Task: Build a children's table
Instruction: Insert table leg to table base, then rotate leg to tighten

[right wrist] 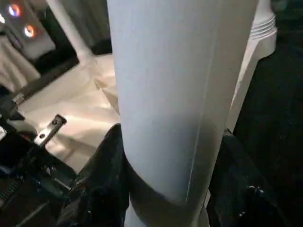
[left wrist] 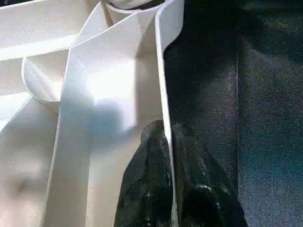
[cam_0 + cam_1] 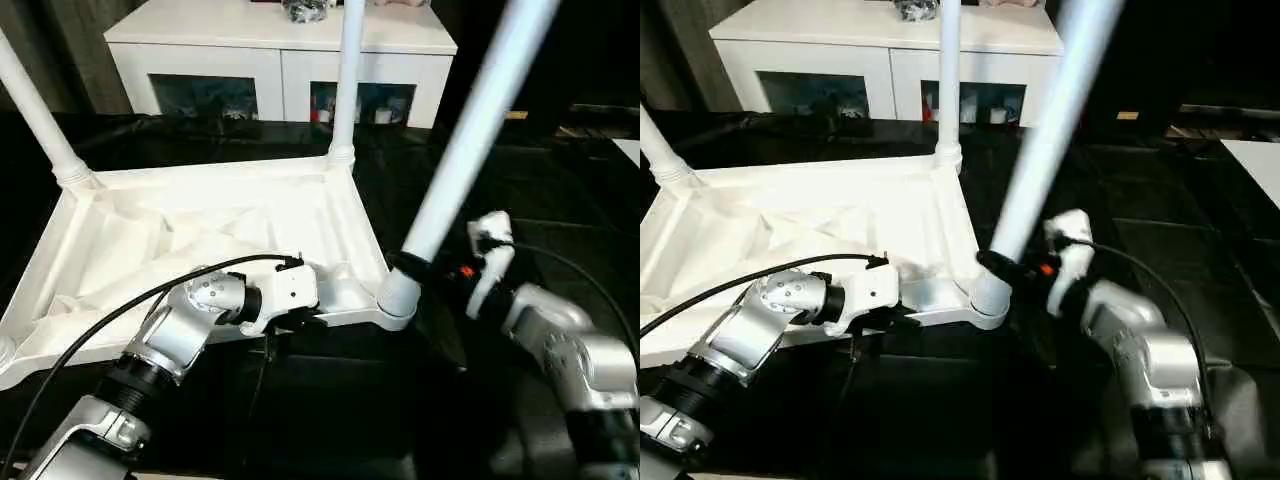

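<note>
The children's table top lies upside down with its ribbed underside up. One white leg stands in the far left corner socket. A second leg stands in the far right one. A third leg leans in the near right socket. My right gripper is shut around this leg just above the socket, and its black fingers hug both sides of the tube. My left gripper is shut on the top's near rim, one finger on each side of the thin wall.
A white cabinet with glass doors stands behind the table top. Dark floor surrounds the work. Black cables run along both silver forearms, one of them crossing over the top's near edge.
</note>
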Available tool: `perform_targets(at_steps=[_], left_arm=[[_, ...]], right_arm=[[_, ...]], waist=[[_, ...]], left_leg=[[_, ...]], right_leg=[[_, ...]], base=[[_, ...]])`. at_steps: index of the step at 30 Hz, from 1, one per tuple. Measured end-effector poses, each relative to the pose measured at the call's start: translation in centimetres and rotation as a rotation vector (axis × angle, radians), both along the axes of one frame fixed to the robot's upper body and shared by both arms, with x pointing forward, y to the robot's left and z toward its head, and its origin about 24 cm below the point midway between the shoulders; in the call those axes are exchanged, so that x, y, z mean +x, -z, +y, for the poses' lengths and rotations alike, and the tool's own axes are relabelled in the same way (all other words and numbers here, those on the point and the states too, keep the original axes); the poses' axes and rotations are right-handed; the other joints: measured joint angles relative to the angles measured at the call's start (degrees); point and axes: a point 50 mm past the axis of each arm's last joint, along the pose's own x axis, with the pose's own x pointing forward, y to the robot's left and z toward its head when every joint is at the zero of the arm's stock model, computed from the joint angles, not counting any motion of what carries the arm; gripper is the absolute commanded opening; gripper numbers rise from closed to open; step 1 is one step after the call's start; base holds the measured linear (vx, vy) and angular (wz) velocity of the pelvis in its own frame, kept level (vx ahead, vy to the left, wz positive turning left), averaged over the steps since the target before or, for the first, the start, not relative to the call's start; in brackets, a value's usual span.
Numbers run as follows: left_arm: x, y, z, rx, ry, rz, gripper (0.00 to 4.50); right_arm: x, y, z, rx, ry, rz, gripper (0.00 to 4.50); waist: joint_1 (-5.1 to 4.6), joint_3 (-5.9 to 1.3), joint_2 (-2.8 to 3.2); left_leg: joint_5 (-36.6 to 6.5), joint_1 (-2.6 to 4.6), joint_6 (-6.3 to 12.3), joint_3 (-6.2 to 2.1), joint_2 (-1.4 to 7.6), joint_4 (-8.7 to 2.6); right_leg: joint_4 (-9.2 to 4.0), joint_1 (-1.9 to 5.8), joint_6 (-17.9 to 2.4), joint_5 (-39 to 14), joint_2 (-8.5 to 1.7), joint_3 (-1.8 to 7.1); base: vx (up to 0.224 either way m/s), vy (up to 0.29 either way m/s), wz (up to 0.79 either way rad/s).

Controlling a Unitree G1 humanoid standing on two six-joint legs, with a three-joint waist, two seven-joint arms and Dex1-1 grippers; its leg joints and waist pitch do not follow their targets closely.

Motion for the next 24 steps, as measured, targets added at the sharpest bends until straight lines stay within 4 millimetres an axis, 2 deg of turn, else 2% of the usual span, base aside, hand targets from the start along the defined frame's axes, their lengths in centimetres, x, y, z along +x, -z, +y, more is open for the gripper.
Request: perform_targets(at_steps=[8, 14, 20, 24], left_arm=[[0.0, 0.1, -0.1, -0.004, -0.003, 0.001, 0.0], [0.0, 0.2, -0.1, -0.003, -0.002, 0.001, 0.0], [0.0, 0.2, 0.1, 0.001, -0.003, 0.001, 0.0], [0.0, 0.3, 0.2, 0.006, -0.003, 0.003, 0.0]], right_arm=[[-1.4, 0.6, 0.0, -0.034, 0.045, -0.077, 1.83], [-1.7, 0.0, 0.7, -0.174, -0.033, -0.142, 1.83], [-1.0, -0.6, 1.1, -0.248, -0.098, -0.137, 1.83], [-0.5, -0.6, 1.4, -0.299, -0.154, -0.106, 1.83]], waist=[[0.1, -0.08, 0.15], [0.09, -0.11, 0.17], [-0.15, -0.13, 0.1], [-0.25, -0.36, -0.27]], left_leg=[[0.0, 0.02, -0.01, 0.0, 0.0, 0.0], [0.0, 0.05, -0.01, -0.01, -0.01, 0.0], [0.0, 0.1, -0.01, -0.01, -0.01, 0.0], [0.0, 0.16, -0.01, -0.03, 0.01, 0.0]], right_leg=[[-0.01, 0.03, 0.0, 0.0, 0.0, 0.01], [-0.01, 0.06, 0.0, 0.0, 0.0, 0.0], [0.0, 0.08, 0.0, 0.0, 0.0, 0.01], [0.01, 0.13, 0.0, 0.0, 0.0, -0.02]], base=[[0.0, 0.0, 0.0], [0.0, 0.0, 0.0], [0.0, 0.0, 0.0], [0.0, 0.0, 0.0]])
